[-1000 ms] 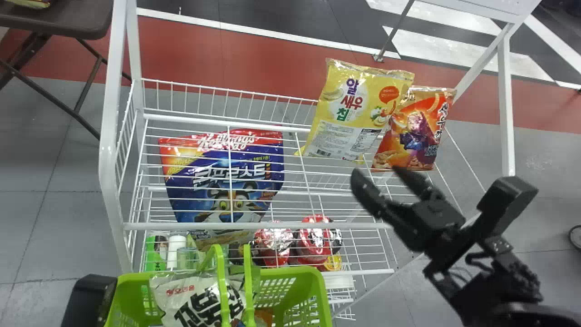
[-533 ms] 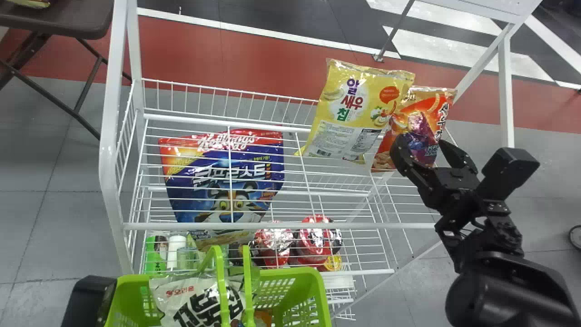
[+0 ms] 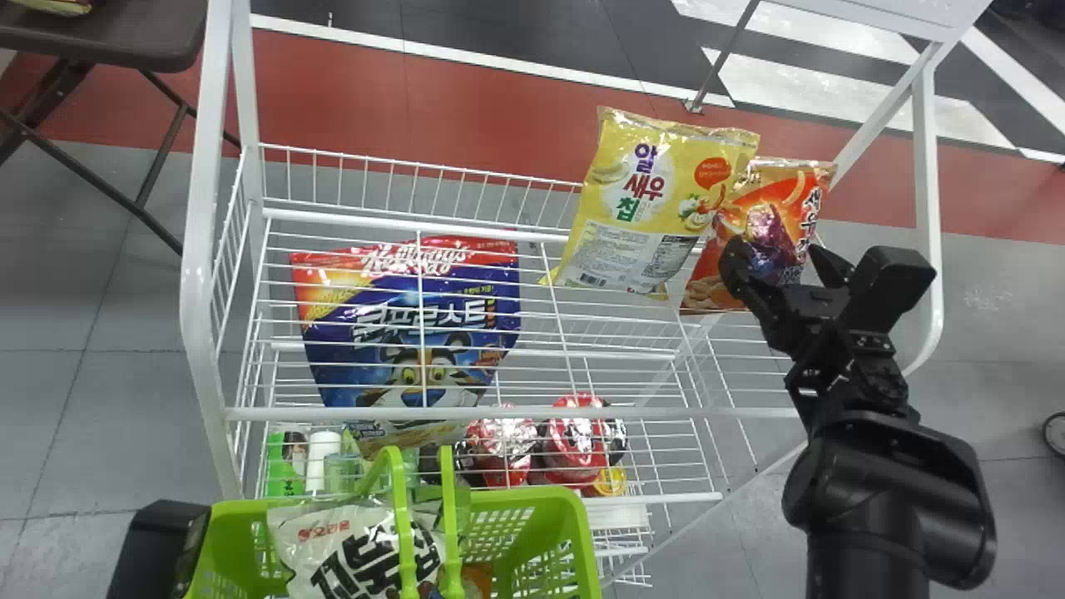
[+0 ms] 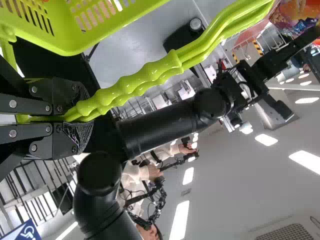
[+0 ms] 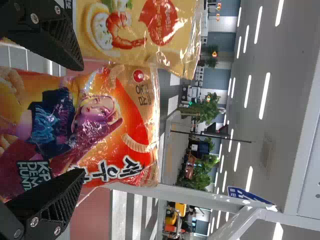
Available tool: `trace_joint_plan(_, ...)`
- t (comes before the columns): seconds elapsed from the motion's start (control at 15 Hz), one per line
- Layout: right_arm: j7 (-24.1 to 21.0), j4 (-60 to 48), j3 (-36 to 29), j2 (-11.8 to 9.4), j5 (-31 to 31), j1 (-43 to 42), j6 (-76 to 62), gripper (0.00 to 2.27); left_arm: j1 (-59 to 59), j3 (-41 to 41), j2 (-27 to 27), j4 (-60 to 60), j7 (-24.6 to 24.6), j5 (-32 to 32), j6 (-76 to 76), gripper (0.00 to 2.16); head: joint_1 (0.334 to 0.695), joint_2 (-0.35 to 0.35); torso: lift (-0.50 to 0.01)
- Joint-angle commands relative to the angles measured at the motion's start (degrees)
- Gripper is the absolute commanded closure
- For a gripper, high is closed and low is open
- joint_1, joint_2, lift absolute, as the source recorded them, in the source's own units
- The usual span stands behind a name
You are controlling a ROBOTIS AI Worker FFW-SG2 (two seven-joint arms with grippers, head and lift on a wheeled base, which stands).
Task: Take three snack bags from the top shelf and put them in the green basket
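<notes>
Open in front of the orange snack bag (image 3: 774,216), my right gripper (image 3: 782,259) is at the right end of the top shelf. In the right wrist view the gripper (image 5: 77,120) has its fingers apart with the orange bag (image 5: 115,110) beyond and between them. A yellow snack bag (image 3: 657,200) stands beside it, partly overlapping it. The green basket (image 3: 532,516) at the bottom holds a white snack bag (image 3: 358,549). In the left wrist view my left gripper (image 4: 75,117) is shut on the basket's handles (image 4: 135,82).
A blue-and-red cereal bag (image 3: 416,333) lies behind wires of the white rack (image 3: 541,413). Red packages (image 3: 574,441) and bottles stand lower down. The rack's right post (image 3: 928,191) rises close to my right gripper. A dark folding table (image 3: 108,37) is at the far left.
My right gripper has moved forward to the front of the orange bag, its arm swinging more upright. The basket has shifted slightly left.
</notes>
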Motion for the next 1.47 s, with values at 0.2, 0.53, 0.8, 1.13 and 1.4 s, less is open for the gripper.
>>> trace_joint_plan(0.2,1.0,6.5,-0.3,-3.5,1.9,-4.1,1.9,0.51,0.0,-0.2,0.0,0.0,0.2,-0.2,0.0,1.16,0.695,-0.35,-0.04)
trace_joint_plan(0.53,-0.8,6.0,-0.8,-3.4,1.2,-4.1,6.5,2.07,0.0,-0.2,0.0,0.1,0.4,-0.6,0.2,1.16,0.695,-0.35,-0.04)
trace_joint_plan(0.8,-3.6,3.2,-2.1,-2.5,-1.5,-2.2,7.9,2.07,0.0,-0.2,0.1,0.1,0.4,-0.6,0.3,1.16,0.695,-0.35,-0.04)
trace_joint_plan(1.13,-2.6,-3.4,-3.2,-2.5,-9.4,2.3,12.8,2.07,0.3,-0.3,0.1,-0.1,0.4,-0.7,0.3,1.16,0.695,-0.35,-0.04)
trace_joint_plan(1.4,-2.6,-13.1,-3.2,-1.7,-16.0,10.0,13.7,2.07,0.9,-0.3,0.2,-0.3,0.2,-0.8,0.3,1.16,0.695,-0.35,-0.04)
